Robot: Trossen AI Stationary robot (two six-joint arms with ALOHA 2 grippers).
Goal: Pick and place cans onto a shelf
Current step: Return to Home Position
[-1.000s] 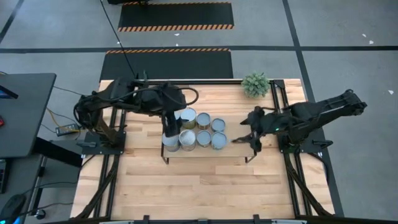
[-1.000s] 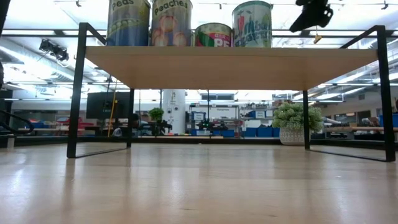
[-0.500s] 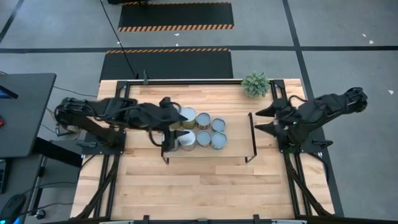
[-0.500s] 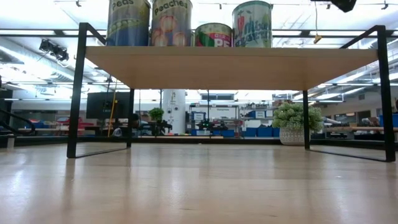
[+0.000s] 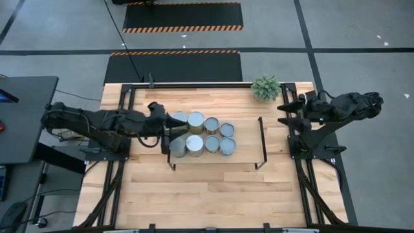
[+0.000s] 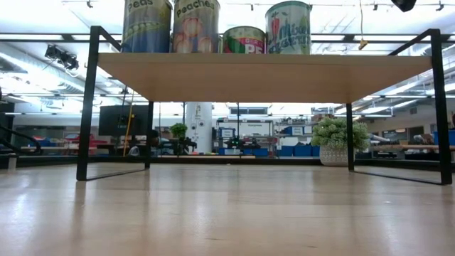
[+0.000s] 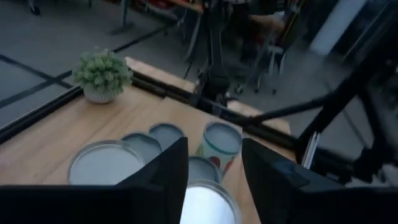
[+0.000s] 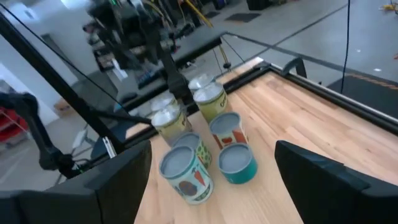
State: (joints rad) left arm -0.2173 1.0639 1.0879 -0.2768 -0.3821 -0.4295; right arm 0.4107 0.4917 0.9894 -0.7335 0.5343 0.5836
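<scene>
All eight cans point(image 5: 211, 144) stand upright on the shelf point(image 5: 247, 147), two rows of four, packed toward the end on my left arm's side. The rest of the board is bare. Standing on their flat ends they sit stable and close, which I judge is why they went up that way. None stands off the shelf on the table point(image 5: 213, 194), so placing looks done. Left end effector point(image 5: 167, 129) hovers over the shelf's left end, closing, fingers point(image 7: 166, 177) still apart with nothing between them; the can tops show past the gap. Right end effector point(image 5: 282, 113) is well apart from the shelf's other end, near its own base, released and likewise empty, fingers point(image 8: 112, 183) spread wide. Both are clear of the cans, as I judge suits parking the arms. A potted plant point(image 5: 266, 87) sits beyond the shelf's far right corner. Writing, low view: "Peas" point(image 6: 147, 25), "Peaches" point(image 6: 195, 25), and "Mix" on a green can point(image 6: 288, 28). The short red-and-green can point(image 6: 244, 40) between them shows the large letters "PE".
</scene>
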